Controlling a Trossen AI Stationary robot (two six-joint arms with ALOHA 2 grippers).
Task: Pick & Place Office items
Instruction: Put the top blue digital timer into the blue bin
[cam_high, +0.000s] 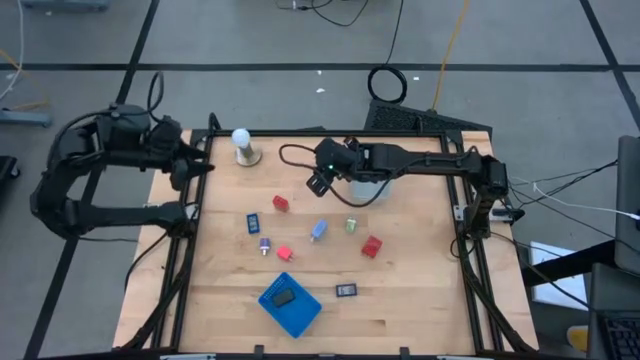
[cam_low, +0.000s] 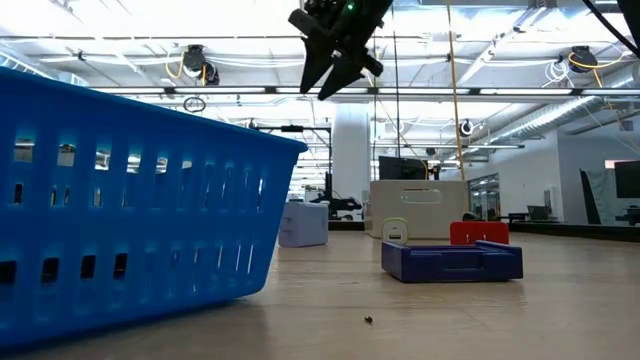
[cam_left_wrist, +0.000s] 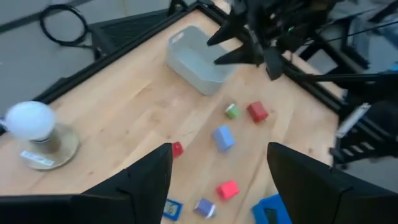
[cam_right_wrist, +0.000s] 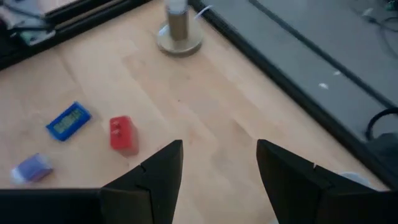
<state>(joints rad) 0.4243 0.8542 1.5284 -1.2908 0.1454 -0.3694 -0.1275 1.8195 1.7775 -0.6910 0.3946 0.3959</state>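
Our right hand (cam_high: 318, 184) hangs above the counter (cam_high: 420, 300) with its two fingers apart and nothing between them. The office item nearest to it is a red block (cam_high: 280, 203), lying just beside and slightly below the hand in the overhead picture, not touching it. Close behind the hand sits one clear bin (cam_high: 368, 190), under the right arm.

A little farther out we see a flat blue card (cam_high: 253, 222), a pale blue tube (cam_high: 318, 230) and a small green piece (cam_high: 351, 225). Beyond those lie a purple bit (cam_high: 265, 244), a second red block (cam_high: 285, 254) and a third red block (cam_high: 372, 246), all well apart from the hand. That makes three red blocks and one each of the others.

Farthest from the right hand are a black rectangle (cam_high: 346, 291) on the bare wood and another black rectangle (cam_high: 284, 297) lying in the one blue tray (cam_high: 300, 315), so two in all.

One white ball on a round stand (cam_high: 243, 146) stands off toward the left arm. Our left hand (cam_high: 200, 165) waits at the counter's left edge, fingers apart, holding nothing.
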